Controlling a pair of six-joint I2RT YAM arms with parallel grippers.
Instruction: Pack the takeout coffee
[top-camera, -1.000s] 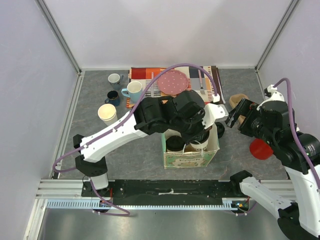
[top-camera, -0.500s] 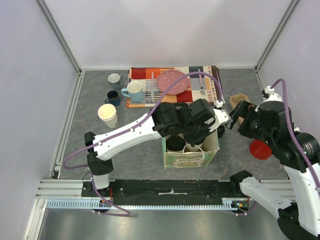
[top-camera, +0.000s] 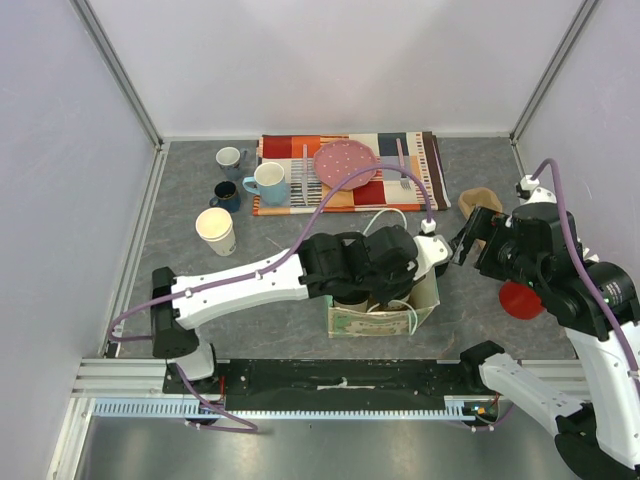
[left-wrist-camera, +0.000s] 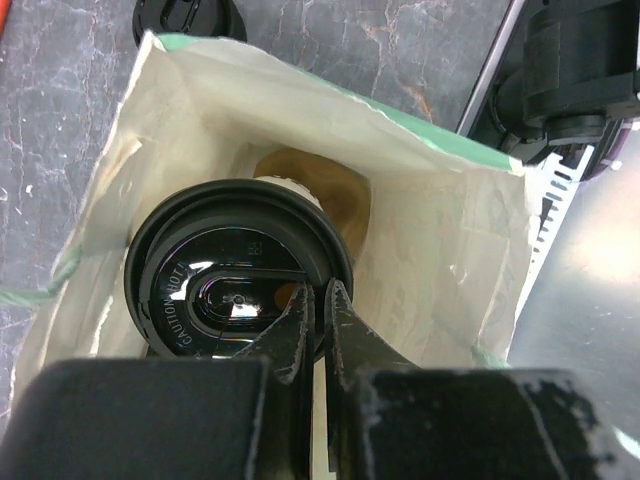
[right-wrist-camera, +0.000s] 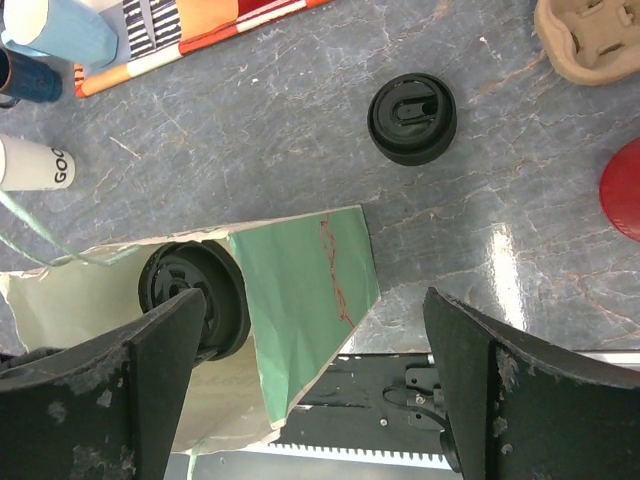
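A paper bag with a green printed outside is standing open on the grey tabletop, just beyond the arm bases. The left gripper is reaching down into the bag's mouth. Its fingers are pressing together with nothing between them, and their tips are sitting over the edge of a black lid. Whether they are touching it is not clear. That lid is capping a lidded cup, which is standing upright inside the bag. A brown shape is lying on the bag's floor just behind it.

The right gripper is hanging above the tabletop at the bag's right side, its fingers spreading wide apart and holding nothing. A red disc is lying to the right of the bag, partly hidden by the right arm.

Beyond the bag's right corner, a loose black lid is lying flat on the tabletop, apart from the bag. On the left, well apart from the bag, an open cup is standing upright without a lid.

Farther back on the right, a moulded cardboard carrier is resting on the tabletop. On the left, a navy mug, a light blue mug and a white mug are standing near one another. A striped cloth is lying along the back, carrying a pink plate and a fork.
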